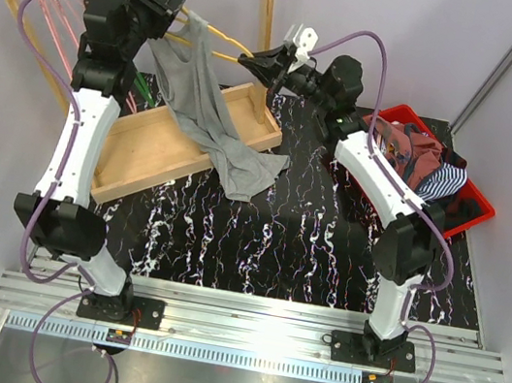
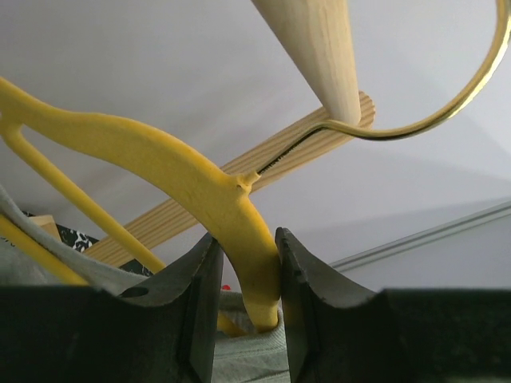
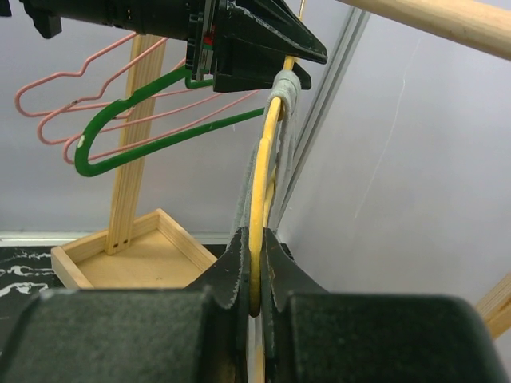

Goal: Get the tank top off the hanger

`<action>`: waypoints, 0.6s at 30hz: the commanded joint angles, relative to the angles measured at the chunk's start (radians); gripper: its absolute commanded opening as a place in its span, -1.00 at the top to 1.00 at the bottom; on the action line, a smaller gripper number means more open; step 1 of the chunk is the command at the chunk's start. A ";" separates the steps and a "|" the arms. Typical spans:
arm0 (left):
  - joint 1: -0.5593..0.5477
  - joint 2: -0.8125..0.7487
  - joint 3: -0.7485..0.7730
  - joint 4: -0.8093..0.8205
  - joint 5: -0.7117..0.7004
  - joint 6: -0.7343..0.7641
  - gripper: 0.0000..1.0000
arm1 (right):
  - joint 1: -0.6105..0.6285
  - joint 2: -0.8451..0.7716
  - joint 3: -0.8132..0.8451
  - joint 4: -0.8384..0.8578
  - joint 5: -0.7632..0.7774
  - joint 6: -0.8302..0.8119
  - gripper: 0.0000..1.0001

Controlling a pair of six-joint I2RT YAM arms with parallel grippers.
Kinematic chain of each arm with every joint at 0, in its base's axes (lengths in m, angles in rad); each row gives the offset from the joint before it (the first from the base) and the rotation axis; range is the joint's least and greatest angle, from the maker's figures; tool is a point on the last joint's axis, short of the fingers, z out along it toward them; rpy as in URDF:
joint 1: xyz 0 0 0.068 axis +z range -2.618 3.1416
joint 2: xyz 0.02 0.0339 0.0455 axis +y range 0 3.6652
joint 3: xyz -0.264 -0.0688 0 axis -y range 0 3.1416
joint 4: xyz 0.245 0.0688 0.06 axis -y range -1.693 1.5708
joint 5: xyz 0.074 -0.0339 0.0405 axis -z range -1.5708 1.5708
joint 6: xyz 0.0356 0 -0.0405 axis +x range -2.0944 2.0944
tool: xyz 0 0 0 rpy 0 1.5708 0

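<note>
Tank top (image 1: 212,115): grey, soft, light and limp by the look of it. Left gripper (image 2: 245,259) is part open around the yellow hanger (image 2: 152,155) just below its hook, and right gripper (image 3: 254,271) is pinched on the hanger's far arm. A strap loops over the hanger and the body drapes into the wooden tray (image 1: 145,148) and onto the table (image 1: 305,249). Best hold is probably the strap, where the fabric should stretch and slide.

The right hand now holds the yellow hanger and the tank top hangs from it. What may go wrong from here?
The right hand clamps the yellow hanger and the left is still part open around it; uneven pulling might bend it.
The strap of the tank top loops the hanger right beside the left hand, so it may snag instead of sliding off.
The hook hangs on the wooden rod; a tug could unseat it.
</note>
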 commanded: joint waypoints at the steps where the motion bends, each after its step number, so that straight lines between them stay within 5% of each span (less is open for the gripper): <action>1: -0.019 -0.115 -0.018 0.154 0.058 0.021 0.32 | 0.024 -0.073 -0.061 -0.024 -0.085 -0.111 1.00; 18: -0.051 -0.263 -0.131 0.024 0.043 -0.008 0.31 | 0.201 -0.294 -0.346 -0.184 0.077 -0.742 1.00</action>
